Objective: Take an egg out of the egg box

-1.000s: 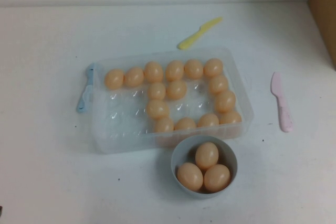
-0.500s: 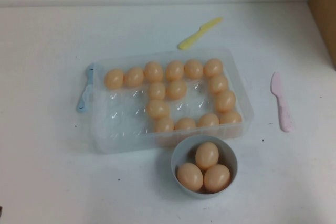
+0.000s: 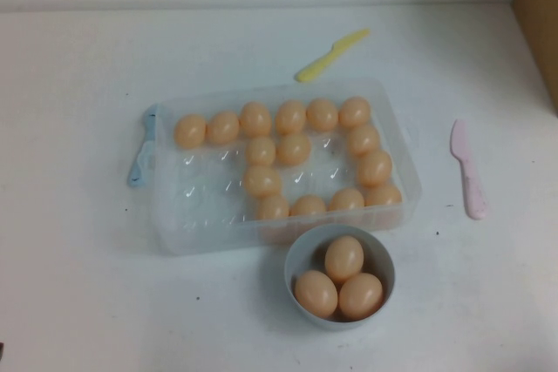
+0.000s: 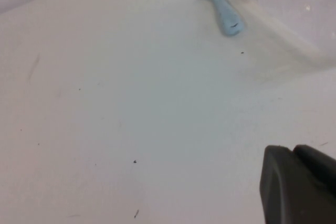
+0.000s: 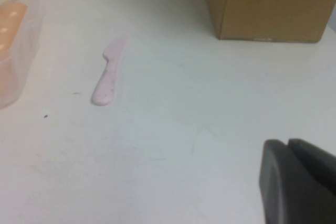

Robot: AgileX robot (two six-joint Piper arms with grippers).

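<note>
High view: nothing has shifted over the last second; three eggs sit in the bowl, the rest in the egg box (image 3: 174, 233). Left wrist view: left gripper (image 4: 299, 187) hovers over bare table, jaws together. Right wrist view: right gripper (image 5: 296, 182) likewise closed, near the pink knife (image 5: 108, 72).

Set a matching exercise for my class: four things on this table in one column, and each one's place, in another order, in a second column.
Things:
1. yellow knife
2. pink knife
3. bowl
4. blue knife

Places:
A. at the egg box's left side
B. right of the box
C. beyond the box
D. in front of the box, holding three eggs

Pairs: 1-C, 2-B, 3-D, 4-A

Left gripper and right gripper stay low, off the box.
</note>
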